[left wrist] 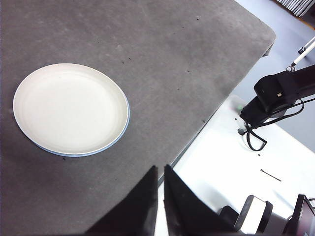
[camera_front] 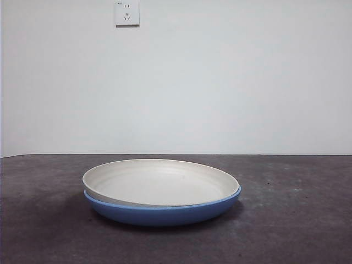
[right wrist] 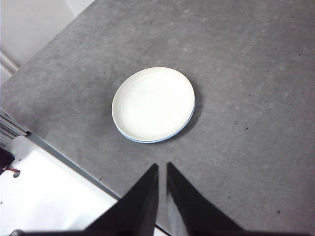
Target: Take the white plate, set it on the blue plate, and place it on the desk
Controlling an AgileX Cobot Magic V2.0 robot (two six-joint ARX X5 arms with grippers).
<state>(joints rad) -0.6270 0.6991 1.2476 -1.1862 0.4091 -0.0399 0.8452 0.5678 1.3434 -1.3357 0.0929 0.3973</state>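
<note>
I'm seeing the white plate (camera_front: 159, 181) nested in the blue plate (camera_front: 165, 212) on the desk (camera_front: 297, 220), well ahead of both nearly closed, empty grippers: left gripper (left wrist: 161, 169), right gripper (right wrist: 162, 167). It looks rigid, smooth, likely breakable; I'm favouring a pinch on its raised rim.

Low level front view near the stacked plates (camera_front: 162, 192); both wrist views high above, sharing them.

White plate (camera_front: 159, 181) cream, faint concentric rings; blue plate (camera_front: 165, 213) glossy medium blue; desk (camera_front: 297, 220) speckled dark grey.
</note>
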